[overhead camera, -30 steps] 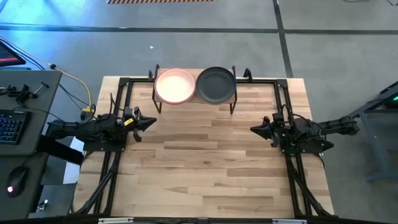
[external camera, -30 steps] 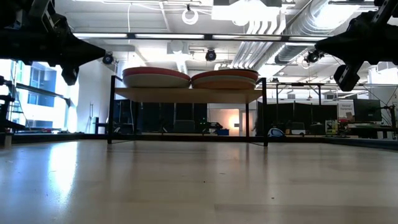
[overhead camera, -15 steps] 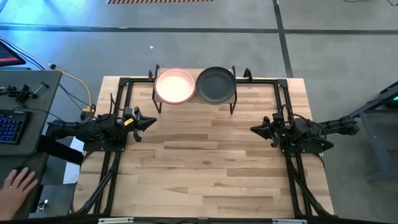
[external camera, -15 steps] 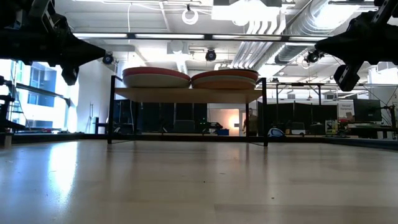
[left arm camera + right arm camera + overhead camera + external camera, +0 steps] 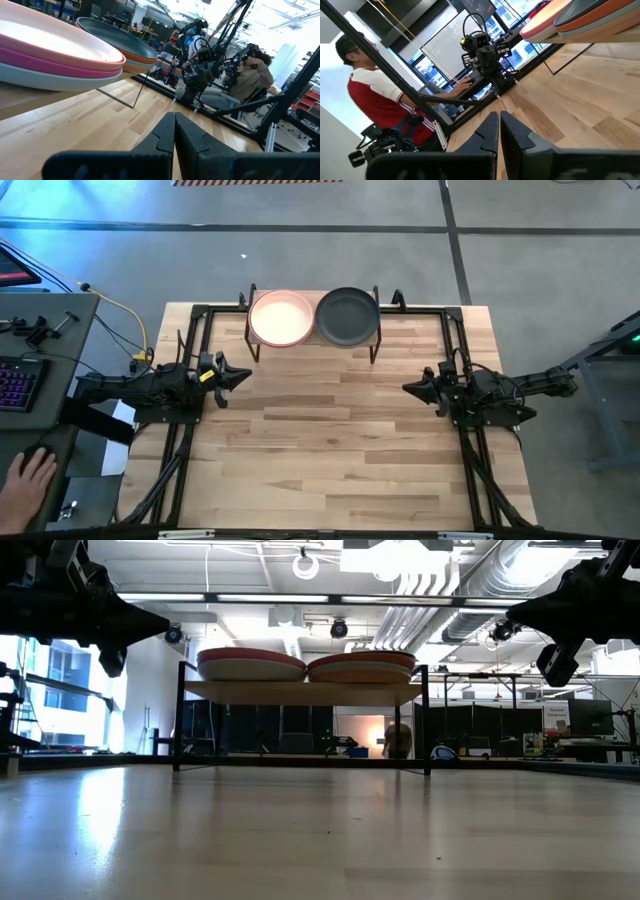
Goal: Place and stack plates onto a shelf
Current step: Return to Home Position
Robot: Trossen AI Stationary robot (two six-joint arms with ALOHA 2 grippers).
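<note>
The shelf (image 5: 312, 332) stands at the table's far middle on thin black legs. Two stacks of plates rest on its wood top. The left stack (image 5: 281, 317) has a pale pink plate on top, with hot pink and pale grey below (image 5: 55, 62). The right stack (image 5: 348, 315) has a dark grey-teal plate on top, over orange (image 5: 135, 62). My left gripper (image 5: 240, 375) hovers shut at the table's left side, level, pointing toward the middle. My right gripper (image 5: 408, 388) hovers shut at the right side, facing it. Neither holds anything.
Black frame rails (image 5: 185, 440) run along both table sides under the arms. The bare wood tabletop (image 5: 320, 450) lies between the grippers and toward the near edge. A desk with a keyboard stands left of the table, with a person's hand (image 5: 28, 478) on it.
Both arms have kept still and the plates have not moved. A person's hand has come into view on the desk left of the table.
</note>
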